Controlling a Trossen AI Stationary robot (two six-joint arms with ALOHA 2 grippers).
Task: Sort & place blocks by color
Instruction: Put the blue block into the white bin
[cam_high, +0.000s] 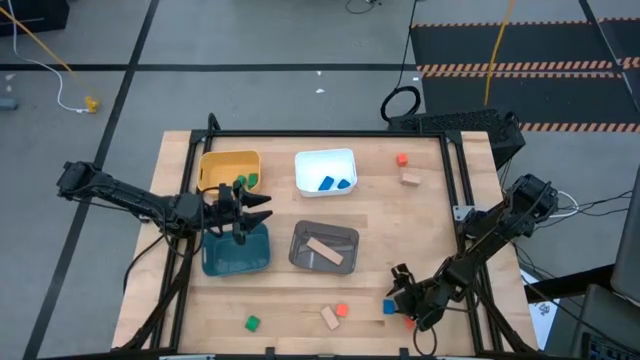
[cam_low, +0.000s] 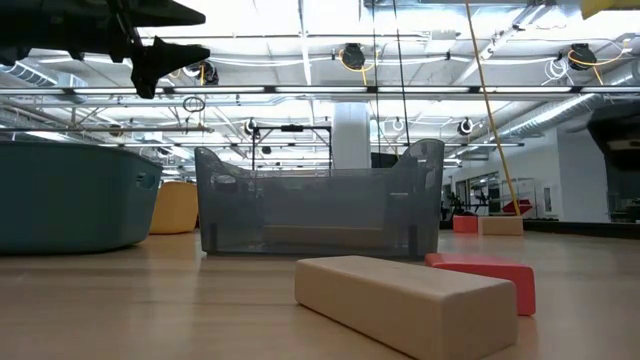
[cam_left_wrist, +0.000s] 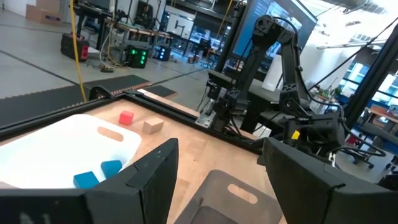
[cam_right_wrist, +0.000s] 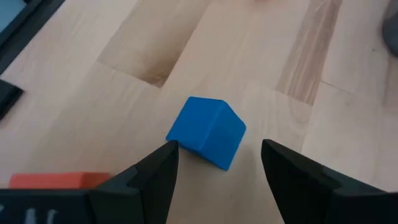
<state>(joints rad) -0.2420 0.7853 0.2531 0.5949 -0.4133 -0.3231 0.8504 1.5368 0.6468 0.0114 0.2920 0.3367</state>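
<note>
A blue cube (cam_right_wrist: 208, 132) rests on the table near its front right corner (cam_high: 389, 307). My right gripper (cam_right_wrist: 219, 152) is open, low over the table, one finger on either side of the cube's near part, touching nothing; it also shows in the high view (cam_high: 398, 290). A red-orange block (cam_right_wrist: 56, 180) lies just beside it. My left gripper (cam_high: 262, 208) is open and empty above the teal bin (cam_high: 237, 252). Loose green (cam_high: 252, 323), tan (cam_high: 329, 318) and red-orange (cam_high: 341, 311) blocks lie near the front edge. A red-orange (cam_high: 401, 159) and a tan block (cam_high: 410, 178) lie at the far right.
The yellow bin (cam_high: 228, 168) holds green blocks, the white bin (cam_high: 326, 170) holds two blue blocks, and the grey bin (cam_high: 323, 245) holds a tan bar. A black frame rail (cam_high: 460, 200) runs along the table's right edge.
</note>
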